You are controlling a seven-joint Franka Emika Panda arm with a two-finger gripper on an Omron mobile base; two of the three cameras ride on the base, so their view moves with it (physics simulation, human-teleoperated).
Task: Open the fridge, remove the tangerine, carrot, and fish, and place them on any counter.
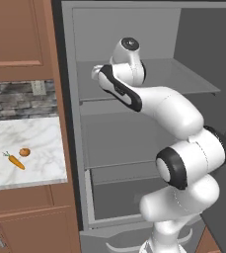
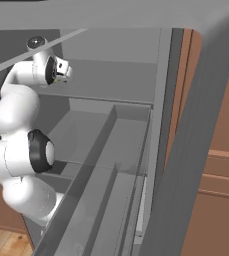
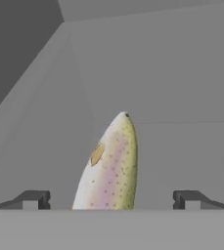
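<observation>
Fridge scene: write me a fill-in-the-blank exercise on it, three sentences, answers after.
1. The fridge door stands ____.
2. The carrot and the tangerine lie on the ____.
3. In the hand view, the ____ lies between the fingertips of the open gripper.

Answers: open; counter; fish
</observation>
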